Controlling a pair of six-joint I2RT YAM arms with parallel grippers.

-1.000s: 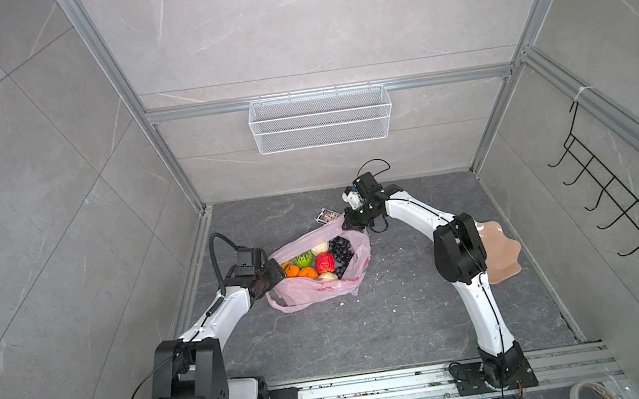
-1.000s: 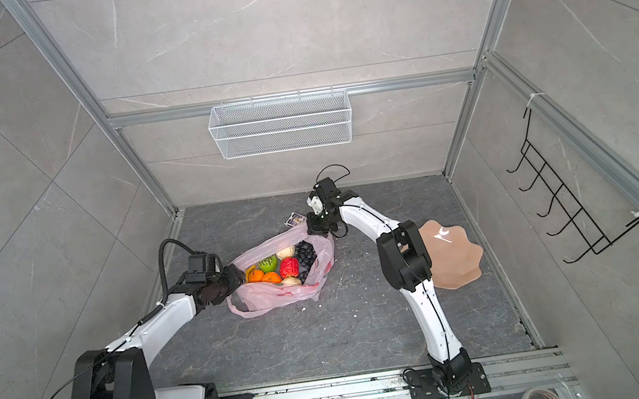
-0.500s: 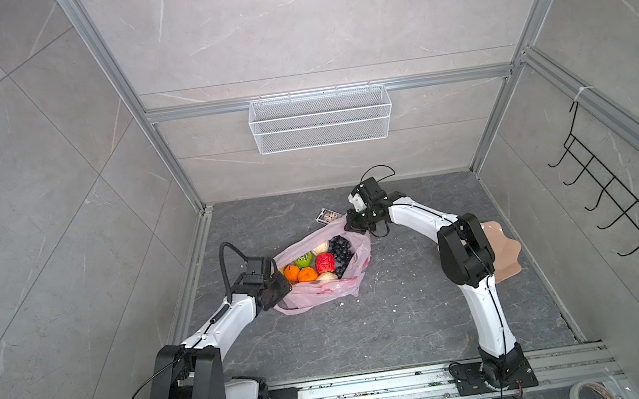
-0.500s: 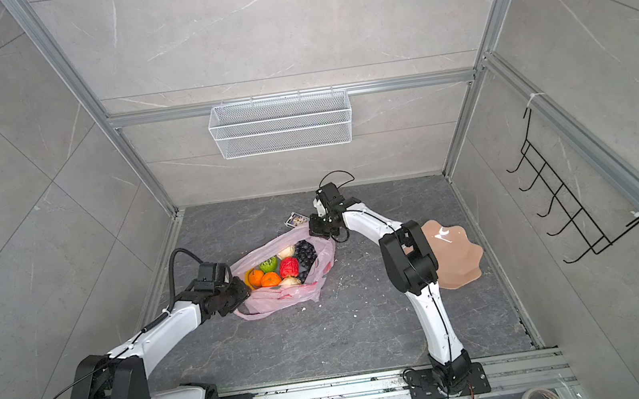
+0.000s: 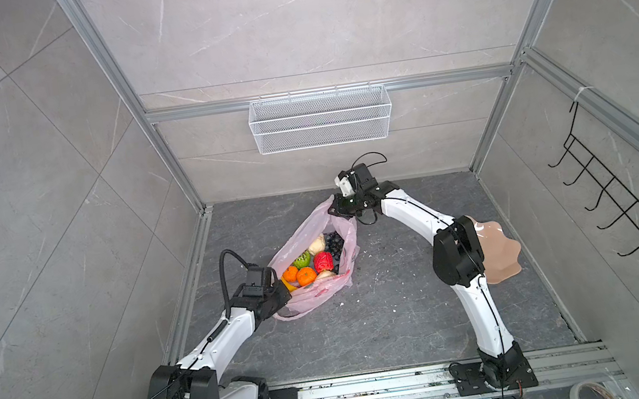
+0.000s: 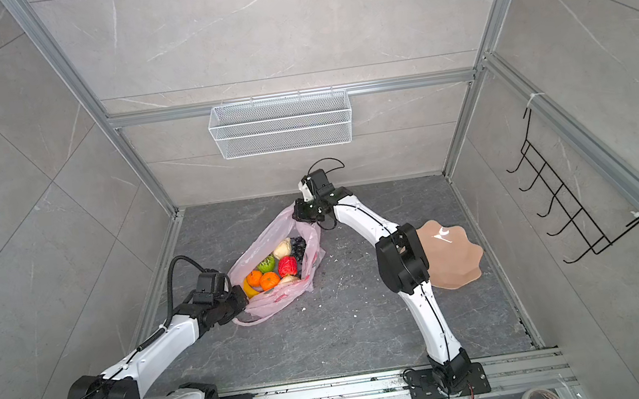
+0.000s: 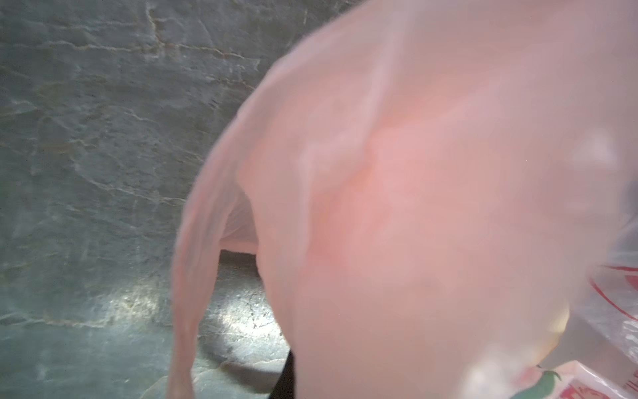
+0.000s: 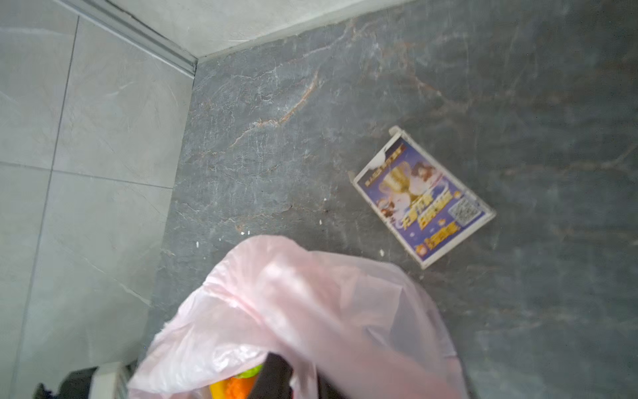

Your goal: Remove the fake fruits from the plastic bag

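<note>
Grey floor (image 5: 367,320) is bearing the bag (image 5: 323,290) at centre, fruits (image 5: 306,274) sitting inside. Your left gripper (image 5: 282,293) is clamping its 7 o'clock rim. The right gripper (image 5: 339,206) is holding the rim at 1 o'clock. You're likely spreading the mouth; next calls for reaching inside.

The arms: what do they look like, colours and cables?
The left arm and right arm have white links and bulky black joint housings. The left gripper and right gripper are black. A ribbed black hose loops over the left wrist; a thin black cable arcs above the right, beside a small white module.
</note>
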